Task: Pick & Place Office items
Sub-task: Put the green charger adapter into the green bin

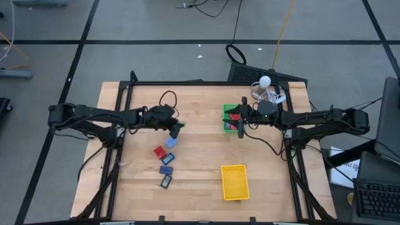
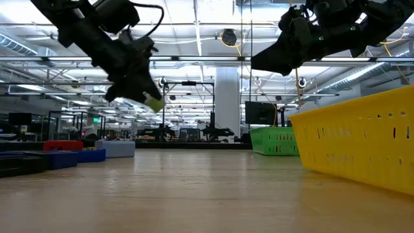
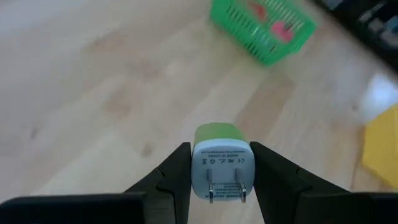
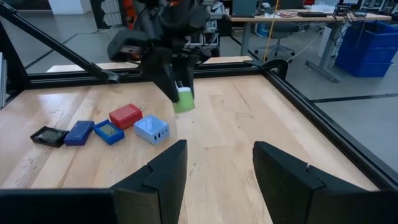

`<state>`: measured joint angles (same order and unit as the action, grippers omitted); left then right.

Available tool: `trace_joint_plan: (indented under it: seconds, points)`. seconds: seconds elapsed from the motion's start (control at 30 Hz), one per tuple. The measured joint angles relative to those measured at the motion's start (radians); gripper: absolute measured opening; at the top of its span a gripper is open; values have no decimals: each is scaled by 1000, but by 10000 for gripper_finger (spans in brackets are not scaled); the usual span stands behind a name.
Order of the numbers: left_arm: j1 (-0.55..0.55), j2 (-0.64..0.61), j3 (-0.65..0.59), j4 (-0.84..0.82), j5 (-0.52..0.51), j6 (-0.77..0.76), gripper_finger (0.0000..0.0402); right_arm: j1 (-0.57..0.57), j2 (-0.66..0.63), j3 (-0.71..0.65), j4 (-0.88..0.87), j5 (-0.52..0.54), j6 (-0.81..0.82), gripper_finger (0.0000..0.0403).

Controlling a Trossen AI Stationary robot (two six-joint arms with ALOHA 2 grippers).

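Note:
My left gripper (image 3: 222, 186) is shut on a small green-and-white plug adapter (image 3: 221, 163), which hangs above the table's middle (image 1: 177, 129) and also shows in the low view (image 2: 154, 102). Below and near it, a light blue piece (image 1: 170, 142), a red piece (image 1: 160, 151), a blue piece (image 1: 167, 159) and two dark navy pieces (image 1: 166, 169) lie flat on the wood. My right gripper (image 4: 217, 168) is open and hovers by the green tray (image 1: 232, 119), which has red pieces in it. My left gripper pinches the plug adapter's two opposite side faces (image 3: 194, 168) between its fingers. The white face with two metal prongs (image 3: 224, 185) points back toward the wrist and the green end points away. The fingers slant down from the table's left, and the adapter is lifted clear.
A yellow tray (image 1: 235, 182) sits toward the near edge, right of centre. The green tray (image 3: 261, 28) stands ahead of the left gripper. A black frame rail (image 4: 323, 124) borders the table. Bare wood lies between the pieces and the trays.

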<state>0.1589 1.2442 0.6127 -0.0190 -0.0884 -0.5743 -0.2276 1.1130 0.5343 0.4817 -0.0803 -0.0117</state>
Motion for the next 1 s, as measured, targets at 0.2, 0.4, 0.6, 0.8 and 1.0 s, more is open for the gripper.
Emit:
trace_joint_plan:
  seconds: [0.2,0.4,0.6,0.8,1.0]
  points:
    - [26,50,0,196,38,130,133,0,0,0,0,0,0,171]
    - [58,106,0,370,109,199,133,0,0,0,2,0,0,171]
    - [78,213,0,505,162,150,133,0,0,0,25,-1,59,171]
    - [67,339,0,675,225,74,133,10,59,-4,104,2,107,171]
    - [73,393,85,605,238,-5,133,59,198,-8,240,1,-46,171]
